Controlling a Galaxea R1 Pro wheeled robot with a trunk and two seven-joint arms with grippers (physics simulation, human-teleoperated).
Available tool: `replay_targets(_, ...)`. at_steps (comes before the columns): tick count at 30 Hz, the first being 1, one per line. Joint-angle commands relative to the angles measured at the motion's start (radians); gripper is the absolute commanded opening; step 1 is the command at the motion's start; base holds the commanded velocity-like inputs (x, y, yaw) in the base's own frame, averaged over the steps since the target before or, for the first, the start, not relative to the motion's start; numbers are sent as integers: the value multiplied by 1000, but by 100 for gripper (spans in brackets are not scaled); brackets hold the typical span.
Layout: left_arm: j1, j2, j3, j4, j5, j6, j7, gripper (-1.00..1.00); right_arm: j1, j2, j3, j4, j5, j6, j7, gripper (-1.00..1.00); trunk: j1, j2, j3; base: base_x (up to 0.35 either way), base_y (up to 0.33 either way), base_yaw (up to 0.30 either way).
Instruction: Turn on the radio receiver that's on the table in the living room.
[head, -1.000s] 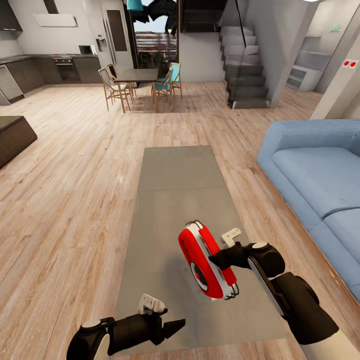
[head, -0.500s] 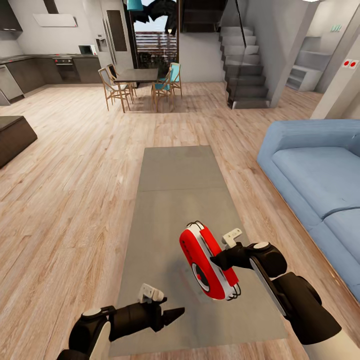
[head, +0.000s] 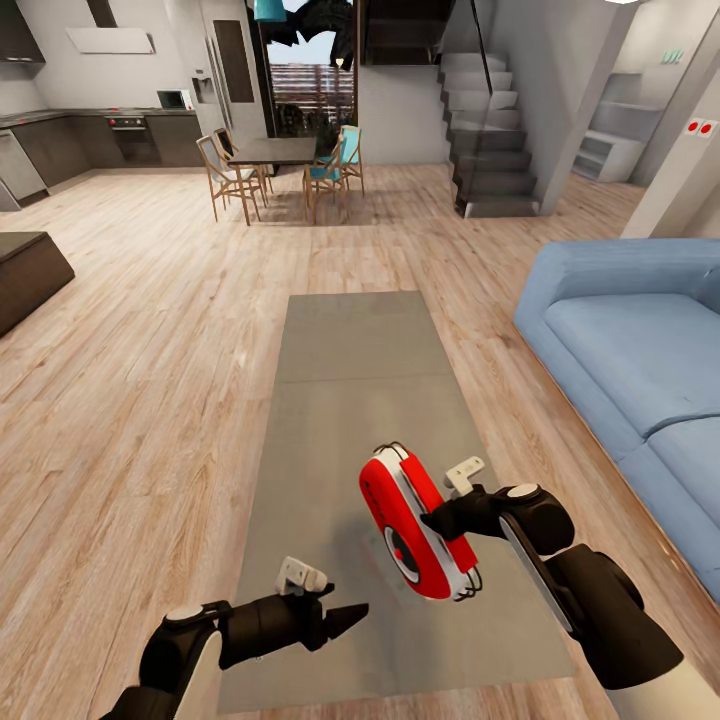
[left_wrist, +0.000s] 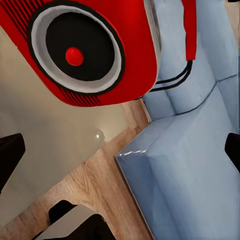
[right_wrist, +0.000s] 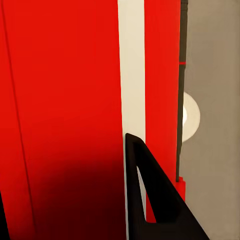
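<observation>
The radio (head: 415, 530) hangs tilted above the near half of the table (head: 350, 400), held up off the grey top by the right gripper (head: 440, 521), whose dark fingers clamp its red body from the sofa side. Its dial faces down and toward the robot's left, and the thin handle curves along the upper edge. In the right wrist view the radio (right_wrist: 65, 115) is pressed close, a white stripe running down the red shell, with one black fingertip (right_wrist: 155, 200) lying against it and a pale round disc (right_wrist: 191, 116) peeking out on the grey surface behind. The left wrist view looks up at the dial face (left_wrist: 75, 52) — a black circle ringed in white with a red centre, though it is partly turned away from the head camera. The left gripper (head: 345, 618) hovers low over the table's near-left corner, apart from the radio and pointing toward it; its fingers are spread open, holding nothing. A blue sofa (head: 640, 370) runs along the table's right side, and pale wood floor (head: 140, 400) spreads around. Far back stand a dining table with chairs (head: 275, 165), a dark kitchen (head: 90, 135) and a staircase (head: 490, 140).
</observation>
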Motion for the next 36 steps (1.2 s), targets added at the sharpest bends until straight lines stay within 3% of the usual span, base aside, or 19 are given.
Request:
replay_targets(1,-8,1,0,0,11,2,-1,100,0,-1,0,0,-5,1,-1,-100,0,0,0,0,0,0)
replay_targets(7,-40,15,0,0,85,6,-9,100,0,-4,1,1,-3,1,-1,-100,0,0,0,0,0,0)
replay_targets(8,-41,17,0,0,93,6,-10,-100,0,-4,1,2,-3,1,-1,-100,0,0,0,0,0,0)
replay_targets(11,-47,34,11,0,124,6,-12,-100,0,-13,1,3,-3,1,-2,-100,0,0,0,0,0,0)
replay_targets(13,-49,41,43,0,136,7,-20,-100,0,-16,0,4,-3,1,-2,-100,0,0,0,0,0,0)
replay_targets(18,-50,44,66,0,141,7,-64,-100,0,-15,1,4,-4,1,-1,-100,0,0,0,0,0,0)
replay_targets(36,-50,44,69,2,140,-4,-85,-100,0,-11,5,0,-9,1,10,-100,0,0,0,0,0,0)
